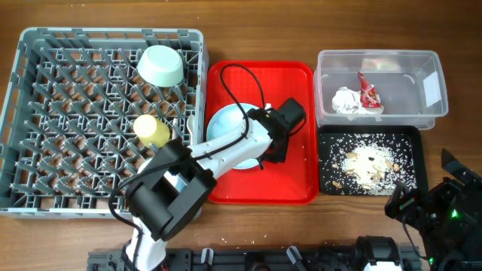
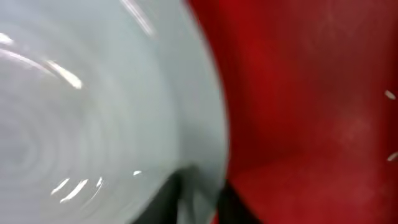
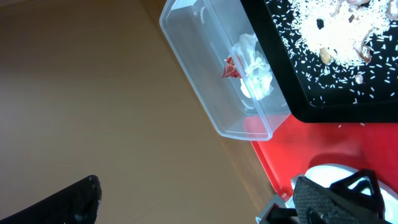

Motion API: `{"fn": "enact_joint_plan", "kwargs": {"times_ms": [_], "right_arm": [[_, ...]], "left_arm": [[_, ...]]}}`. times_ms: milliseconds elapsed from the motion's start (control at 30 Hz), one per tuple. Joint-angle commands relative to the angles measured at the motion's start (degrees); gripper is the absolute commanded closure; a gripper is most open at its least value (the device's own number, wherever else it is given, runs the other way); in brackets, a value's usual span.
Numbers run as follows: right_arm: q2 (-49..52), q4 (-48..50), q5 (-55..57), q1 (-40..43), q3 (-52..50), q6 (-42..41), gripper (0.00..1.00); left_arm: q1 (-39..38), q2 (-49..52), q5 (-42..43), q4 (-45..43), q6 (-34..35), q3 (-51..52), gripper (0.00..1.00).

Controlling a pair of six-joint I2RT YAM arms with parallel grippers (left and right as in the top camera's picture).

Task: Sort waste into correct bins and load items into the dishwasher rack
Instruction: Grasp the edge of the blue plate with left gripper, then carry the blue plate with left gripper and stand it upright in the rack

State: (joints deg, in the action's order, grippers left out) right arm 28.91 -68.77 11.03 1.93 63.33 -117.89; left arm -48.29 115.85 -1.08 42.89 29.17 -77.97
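Note:
The pale blue plate (image 1: 224,126) lies on the red tray (image 1: 297,181). My left gripper (image 1: 269,153) reaches across it; in the blurred left wrist view its fingers (image 2: 202,202) straddle the plate's rim (image 2: 93,124), closing on it. The grey dishwasher rack (image 1: 45,188) holds a mint-green bowl (image 1: 160,65) and a yellow cup (image 1: 152,130). The clear tub (image 1: 422,64) holds white napkins (image 1: 346,102) and a red wrapper (image 1: 368,94). The black tray (image 1: 413,162) holds food scraps (image 1: 369,162). My right gripper (image 1: 401,203) is open and empty (image 3: 199,205). A white spoon is at the rack's right edge. Fork and light blue bowl are not seen.
The red tray sits between the rack and the two bins. The right wrist view shows the clear tub (image 3: 205,93), the black tray (image 3: 323,106) and bare wooden table (image 3: 93,93). A black cable (image 1: 245,83) loops over the red tray.

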Motion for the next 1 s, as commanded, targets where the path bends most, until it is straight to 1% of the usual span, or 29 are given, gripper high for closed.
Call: {"fn": "enact_joint_plan", "kwargs": {"times_ms": [0,100,200,300,367,433,467,533,633,733,800,833,900,967], "right_arm": [[-0.2,0.1,1.0,0.0,-0.2,-0.8,0.00],[-0.2,0.1,1.0,0.0,-0.2,-0.8,0.00],[-0.2,0.1,1.0,0.0,-0.2,-0.8,0.00],[-0.2,0.1,1.0,0.0,-0.2,-0.8,0.00],[-0.2,0.1,1.0,0.0,-0.2,-0.8,0.00],[-0.2,0.1,1.0,0.0,-0.2,-0.8,0.00],[-0.2,0.1,1.0,0.0,-0.2,-0.8,0.00],[-0.2,0.1,1.0,0.0,-0.2,-0.8,0.00],[-0.2,0.1,1.0,0.0,-0.2,-0.8,0.00],[-0.2,0.1,1.0,0.0,-0.2,-0.8,0.00],[-0.2,0.1,1.0,0.0,-0.2,-0.8,0.00],[-0.2,0.1,1.0,0.0,-0.2,-0.8,0.00],[-0.2,0.1,1.0,0.0,-0.2,-0.8,0.00],[-0.2,0.1,1.0,0.0,-0.2,-0.8,0.00]], "left_arm": [[-0.2,2.3,-0.3,-0.1,0.0,0.5,0.96],[-0.2,0.9,-0.3,0.1,-0.4,-0.1,0.96],[-0.1,-3.1,-0.3,2.5,-0.5,-3.8,0.96],[0.4,-9.9,-0.3,5.0,-0.4,-10.0,0.96],[2.1,-17.1,-0.3,5.6,-0.5,-14.5,0.96],[5.6,-23.7,1.3,5.1,-2.7,-16.3,0.96],[8.1,-26.4,4.0,4.5,-4.0,-16.4,0.96],[15.1,-30.4,11.5,4.6,-5.3,-16.4,0.96],[27.4,-32.2,28.6,5.2,-7.0,-16.4,0.96],[42.9,-29.8,54.7,4.2,-8.2,-16.4,0.96],[52.0,-24.7,74.1,0.7,-8.9,-16.4,0.96],[55.0,-21.9,80.1,-1.1,-8.9,-16.4,0.96],[58.6,-16.9,85.8,-3.3,-8.8,-16.4,0.96],[60.1,-12.3,85.9,-4.8,-8.9,-16.4,0.96]]}}
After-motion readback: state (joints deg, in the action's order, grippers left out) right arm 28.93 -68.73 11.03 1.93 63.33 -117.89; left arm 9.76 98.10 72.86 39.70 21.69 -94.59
